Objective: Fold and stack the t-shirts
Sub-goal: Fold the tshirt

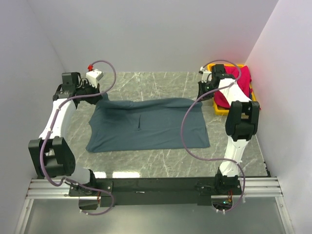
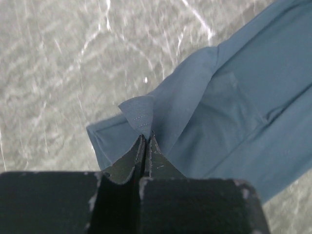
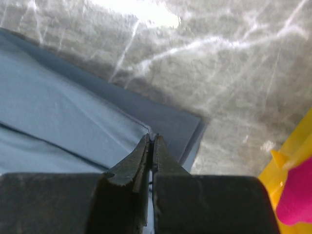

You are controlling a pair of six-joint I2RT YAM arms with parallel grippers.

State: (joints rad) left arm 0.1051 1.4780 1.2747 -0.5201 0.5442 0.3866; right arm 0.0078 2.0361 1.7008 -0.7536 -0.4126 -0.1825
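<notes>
Top camera looked down from high at the near side; both wrist cameras sat close over blue-grey t-shirt (image 1: pixel 146 124) corners.

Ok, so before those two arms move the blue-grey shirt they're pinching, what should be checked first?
1. Left gripper shut on the blue-grey t-shirt at its far-left corner: ok, cloth is bunched between its fingers.
2. Right gripper shut on the far-right hem: ok, tips closed at the seam.
3. Shirt lying flat on the table: not ok, a crease runs mid-cloth.
4. Red t-shirt out of the way: ok, it sits in the yellow bin.
5. Both cloth layers caught in each pinch: cannot tell.
</notes>
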